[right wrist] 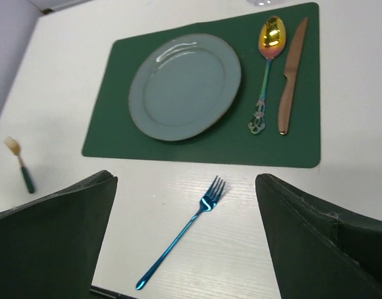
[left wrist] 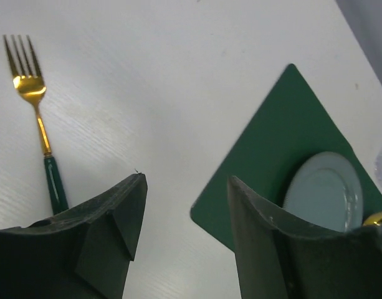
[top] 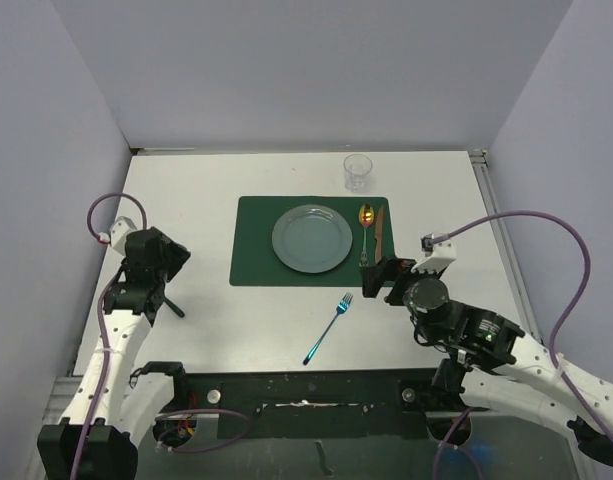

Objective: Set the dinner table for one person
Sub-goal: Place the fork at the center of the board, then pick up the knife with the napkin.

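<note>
Worktop (top: pixel 186 200) carries the setting. Our right hand (top: pixel 378 282), released and empty, hangs by the placemat's (top: pixel 251 255) near right corner. Just to its left lies the blue fork (top: pixel 329 328), slanted, tines toward the placemat. Our left hand (left wrist: pixel 186 182), also released, is well apart from it.

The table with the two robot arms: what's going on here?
Two robot arms are setting a place for one. A plate, spoon and knife lie on the green placemat, and a glass stands just beyond it. A blue fork lies on the bare table in front of the right claw, which is open and empty. The left claw is open too, a gold fork lying nearby. Neither fork is on the mat.
</note>
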